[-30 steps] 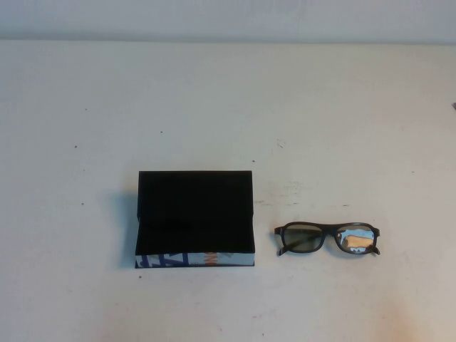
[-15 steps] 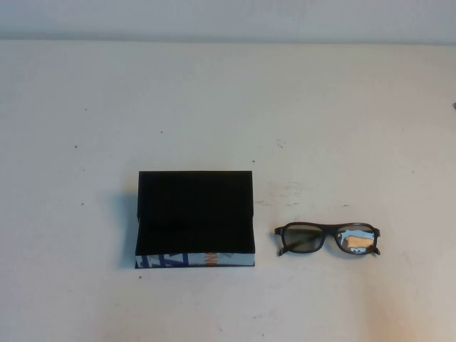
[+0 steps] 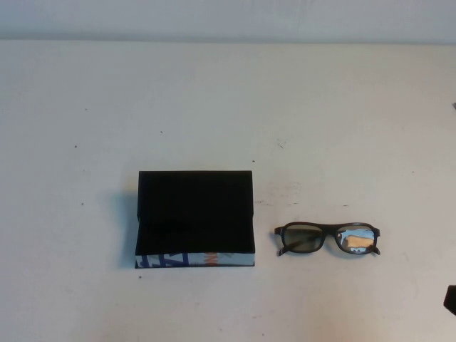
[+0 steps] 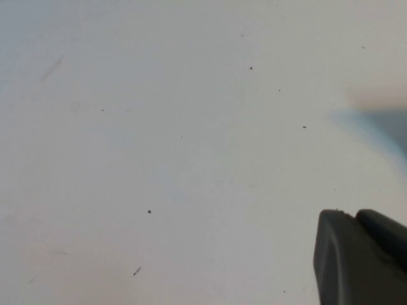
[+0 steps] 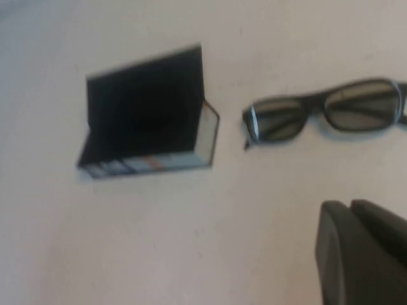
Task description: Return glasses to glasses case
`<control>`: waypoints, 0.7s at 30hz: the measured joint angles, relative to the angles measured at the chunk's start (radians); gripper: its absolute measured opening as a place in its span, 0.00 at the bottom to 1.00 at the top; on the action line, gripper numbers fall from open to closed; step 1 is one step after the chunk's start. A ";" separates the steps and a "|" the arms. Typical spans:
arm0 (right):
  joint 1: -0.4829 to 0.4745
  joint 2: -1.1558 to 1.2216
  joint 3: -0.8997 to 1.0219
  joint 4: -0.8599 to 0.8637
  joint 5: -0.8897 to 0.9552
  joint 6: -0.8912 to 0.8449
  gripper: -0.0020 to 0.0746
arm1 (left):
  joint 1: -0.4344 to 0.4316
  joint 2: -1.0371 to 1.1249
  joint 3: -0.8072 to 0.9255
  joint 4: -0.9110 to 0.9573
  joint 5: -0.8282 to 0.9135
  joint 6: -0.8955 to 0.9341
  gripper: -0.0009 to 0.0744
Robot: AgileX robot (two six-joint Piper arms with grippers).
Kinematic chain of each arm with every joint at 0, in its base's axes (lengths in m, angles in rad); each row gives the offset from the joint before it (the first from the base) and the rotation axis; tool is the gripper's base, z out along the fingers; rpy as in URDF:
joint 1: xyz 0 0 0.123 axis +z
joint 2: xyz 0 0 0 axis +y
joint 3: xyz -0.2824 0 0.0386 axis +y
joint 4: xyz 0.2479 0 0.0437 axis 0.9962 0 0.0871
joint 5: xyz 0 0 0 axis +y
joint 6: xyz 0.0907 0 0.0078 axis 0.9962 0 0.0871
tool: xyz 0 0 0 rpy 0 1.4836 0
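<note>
The black-framed glasses (image 3: pixel 328 235) lie flat on the table, lenses facing the near edge, just right of the glasses case (image 3: pixel 194 214). The case stands open with its lid up, black lining showing, and a white, blue and orange front edge. The right wrist view shows both the case (image 5: pixel 149 111) and the glasses (image 5: pixel 324 114). My right gripper (image 5: pixel 348 204) is shut and empty, on the near side of the glasses and well apart from them; only a dark bit of it (image 3: pixel 451 299) shows in the high view. My left gripper (image 4: pixel 353 214) is shut and empty over bare table.
The pale table (image 3: pixel 228 107) has small dark specks and scuff marks. Its far edge meets a light wall along the top of the high view. The left arm is out of the high view.
A dark bit of my right gripper has come into the high view at the lower right edge. The glasses and the case have not moved.
</note>
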 joint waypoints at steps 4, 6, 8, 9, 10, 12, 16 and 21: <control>0.000 0.206 -0.146 -0.129 0.181 -0.087 0.01 | 0.000 0.000 0.000 0.000 0.000 0.000 0.01; 0.005 0.304 -0.209 -0.166 0.234 -0.109 0.01 | 0.000 0.000 0.000 0.000 0.000 0.000 0.01; 0.032 0.391 -0.267 -0.189 0.255 -0.138 0.01 | 0.000 0.000 0.000 0.000 0.000 0.000 0.01; 0.049 0.423 -0.286 -0.192 0.257 -0.152 0.01 | 0.000 0.000 0.000 0.000 0.000 0.000 0.01; 0.071 0.462 -0.308 -0.197 0.257 -0.171 0.01 | 0.000 0.000 0.000 0.000 0.000 0.000 0.01; 0.119 0.531 -0.352 -0.220 0.253 -0.218 0.01 | 0.000 0.000 0.000 0.000 0.000 0.000 0.01; 0.232 0.701 -0.461 -0.299 0.249 -0.313 0.01 | 0.000 0.000 0.000 0.000 0.000 0.000 0.01; 0.327 0.886 -0.633 -0.388 0.258 -0.466 0.03 | 0.000 0.000 0.000 0.000 0.000 0.000 0.01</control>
